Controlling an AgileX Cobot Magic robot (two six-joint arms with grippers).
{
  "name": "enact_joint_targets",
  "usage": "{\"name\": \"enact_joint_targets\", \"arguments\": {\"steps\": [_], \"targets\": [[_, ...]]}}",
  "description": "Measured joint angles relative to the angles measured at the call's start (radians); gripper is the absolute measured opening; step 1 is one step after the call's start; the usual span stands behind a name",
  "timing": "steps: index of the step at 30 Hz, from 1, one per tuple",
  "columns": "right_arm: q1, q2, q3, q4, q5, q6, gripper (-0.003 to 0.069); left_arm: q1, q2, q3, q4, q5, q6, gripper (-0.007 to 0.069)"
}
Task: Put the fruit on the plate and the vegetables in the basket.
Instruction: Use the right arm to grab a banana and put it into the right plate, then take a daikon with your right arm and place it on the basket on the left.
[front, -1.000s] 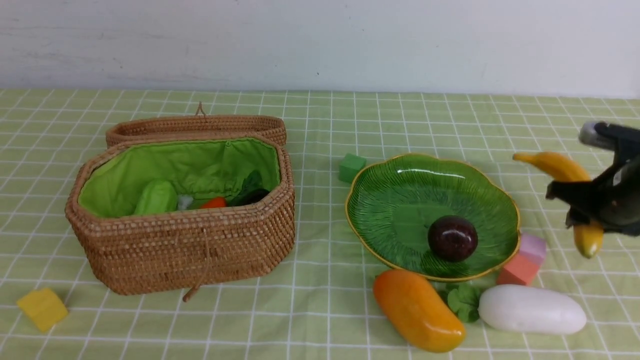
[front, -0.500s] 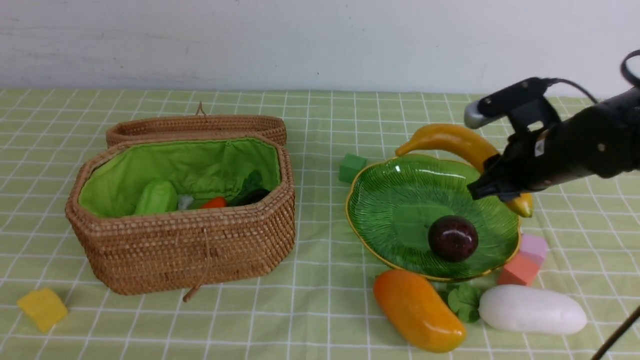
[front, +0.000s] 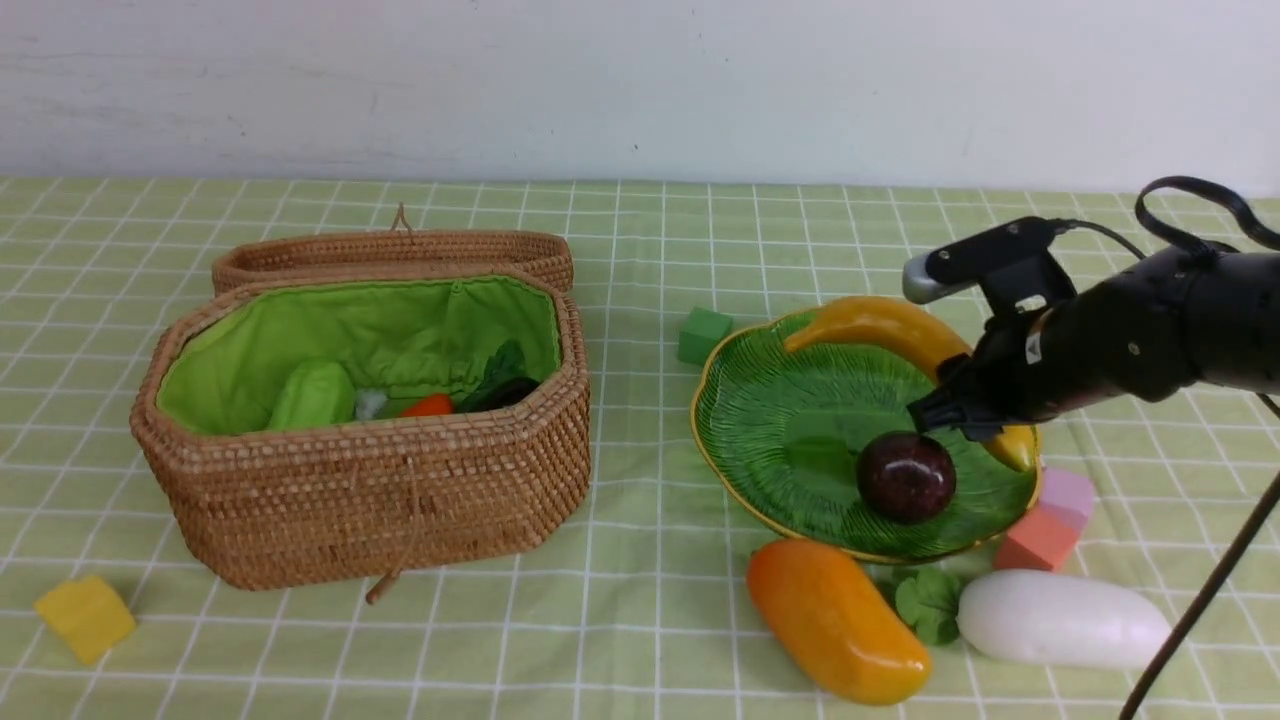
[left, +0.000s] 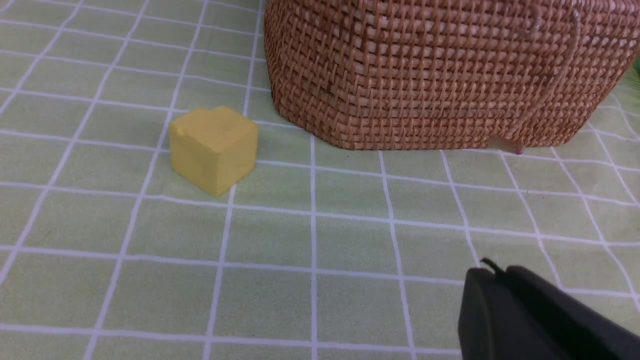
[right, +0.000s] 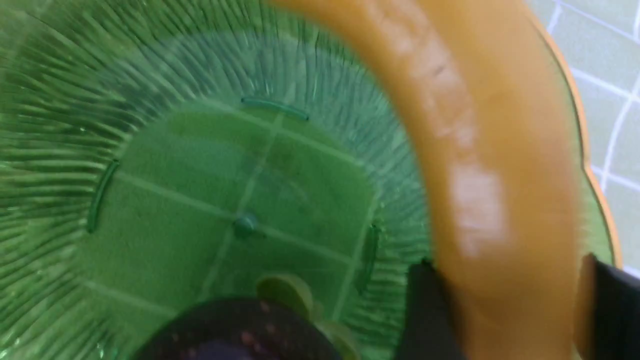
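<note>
banana (front: 905, 335): glossy, rigid, looks light and slippery; lies over plate (front: 760, 400) far-right side
right gripper (front: 945, 410): fingers either side of banana middle; clamped or letting go, cannot tell
left gripper (left: 492, 280): together, empty
grab: mid-body

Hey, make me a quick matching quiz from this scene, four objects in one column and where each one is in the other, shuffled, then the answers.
Objects:
1. maroon ball
2. mango
3. yellow cube
4. green gourd

Places:
A. inside the basket
B. on the plate
C. on the cloth, front-left of the basket
D. on the cloth, just in front of the plate

Pairs: 1-B, 2-D, 3-C, 4-A
</note>
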Motion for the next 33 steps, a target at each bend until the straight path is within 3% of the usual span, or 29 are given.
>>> {"name": "enact_joint_targets", "arguments": {"steps": [5, 8, 13, 17, 21, 24, 33], "targets": [[0.0, -0.078, 0.0, -0.031, 0.155, -0.042, 0.0608, 0.0, 0.0, 0.0, 0.0, 0.0, 0.0, 0.0018], [-0.001, -0.151, 0.001, -0.047, 0.268, -0.158, 0.0647, 0.0, 0.0, 0.0, 0.0, 0.0, 0.0, 0.0018], [-0.043, -0.273, 0.11, 0.003, 0.334, -0.445, 0.0619, 0.0, 0.0, 0.0, 0.0, 0.0, 0.0, 0.0018], [-0.095, -0.392, 0.297, 0.159, 0.327, -0.745, 0.0545, 0.0, 0.0, 0.0, 0.0, 0.0, 0.0, 0.0018], [-0.109, -0.459, 0.413, 0.314, 0.291, -0.961, 0.0514, 0.0, 0.0, 0.0, 0.0, 0.0, 0.0, 0.0018], [-0.111, -0.466, 0.425, 0.373, 0.268, -0.999, 0.0518, 0.0, 0.0, 0.0, 0.0, 0.0, 0.0, 0.0018], [-0.111, -0.405, 0.425, 0.371, 0.229, -1.056, 0.0555, 0.0, 0.0, 0.0, 0.0, 0.0, 0.0, 0.0018]]}}
